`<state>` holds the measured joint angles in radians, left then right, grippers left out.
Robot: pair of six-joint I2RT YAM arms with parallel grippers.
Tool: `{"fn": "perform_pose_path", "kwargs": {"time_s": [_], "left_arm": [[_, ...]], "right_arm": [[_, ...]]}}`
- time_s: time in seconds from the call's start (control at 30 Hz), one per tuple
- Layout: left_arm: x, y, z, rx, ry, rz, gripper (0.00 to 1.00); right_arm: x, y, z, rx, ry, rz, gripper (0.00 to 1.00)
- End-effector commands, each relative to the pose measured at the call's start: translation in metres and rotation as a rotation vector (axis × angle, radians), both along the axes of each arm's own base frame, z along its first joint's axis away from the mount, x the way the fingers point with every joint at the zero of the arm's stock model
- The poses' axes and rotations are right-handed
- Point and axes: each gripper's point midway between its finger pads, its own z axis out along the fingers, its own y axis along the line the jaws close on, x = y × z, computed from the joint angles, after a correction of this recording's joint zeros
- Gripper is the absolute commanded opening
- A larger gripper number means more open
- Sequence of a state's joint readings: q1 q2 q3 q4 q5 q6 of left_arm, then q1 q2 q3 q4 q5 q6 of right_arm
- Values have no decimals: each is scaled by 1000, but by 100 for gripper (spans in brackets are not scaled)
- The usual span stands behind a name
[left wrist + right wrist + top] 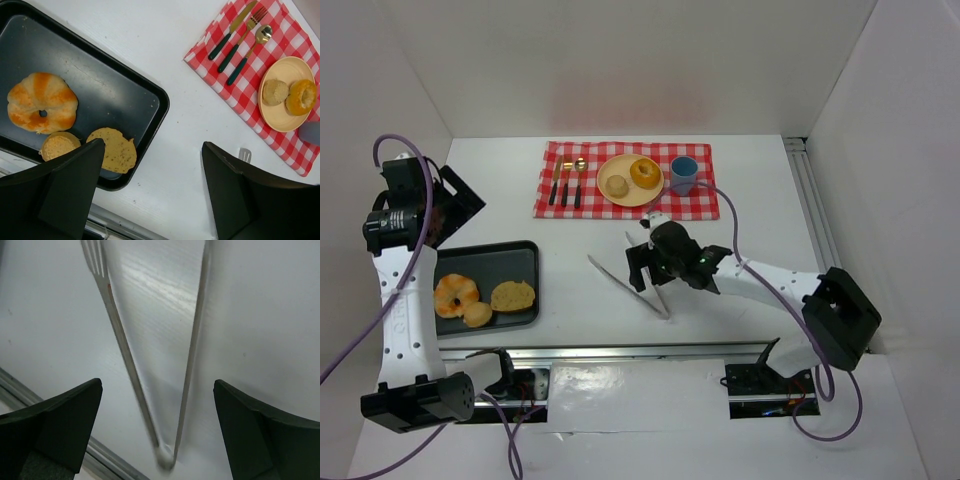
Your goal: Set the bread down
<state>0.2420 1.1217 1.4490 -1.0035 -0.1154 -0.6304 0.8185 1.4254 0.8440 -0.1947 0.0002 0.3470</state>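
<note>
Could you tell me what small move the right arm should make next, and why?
Probably lower the right gripper and close on the tongs. Its open fingers sit on either side of them near the hinge, the tongs lie flat on the table, and bread sits in the tray.

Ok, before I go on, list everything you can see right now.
tray: 1, black, left of table
tray bread: 3, orange-tan, ring roll, small bun, flat piece
placemat: 1, red-white check, far centre
plate: 1, tan, on placemat
plate bread: 2, tan bun, orange ring
cup: 1, blue, right of plate
cutlery: 3, gold, dark handles, placemat's left end
tongs: 1, silver, table centre
left gripper: 1, black, open, raised near tray
right gripper: 1, black, open over tongs
</note>
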Motion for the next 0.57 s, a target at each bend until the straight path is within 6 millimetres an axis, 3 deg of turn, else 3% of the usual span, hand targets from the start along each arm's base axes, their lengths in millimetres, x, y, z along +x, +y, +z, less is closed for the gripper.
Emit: {"fn": "perform_pose_path", "kwargs": {"time_s": [0.0, 0.1, 0.13, 0.17, 0.27, 0.37, 0.53], "left_arm": [[2, 0, 11, 10, -53, -14, 92], [2, -2, 11, 4, -55, -21, 92], [2, -2, 11, 4, -55, -21, 92], [2, -2, 11, 4, -55, -21, 92], [4, -5, 13, -1, -65, -44, 92], [6, -11, 7, -16, -59, -89, 92], [15, -22, -3, -32, -60, -143, 92]], "right_arm": [[32, 7, 31, 10, -121, -106, 100], [49, -15, 54, -72, -193, -245, 100], [54, -19, 72, -61, -223, -286, 100], [57, -35, 76, -114, -252, -342, 100], [60, -59, 97, -144, -277, -443, 100], [68, -94, 105, -176, -290, -579, 100], [67, -135, 87, -215, -243, -667, 100]]}}
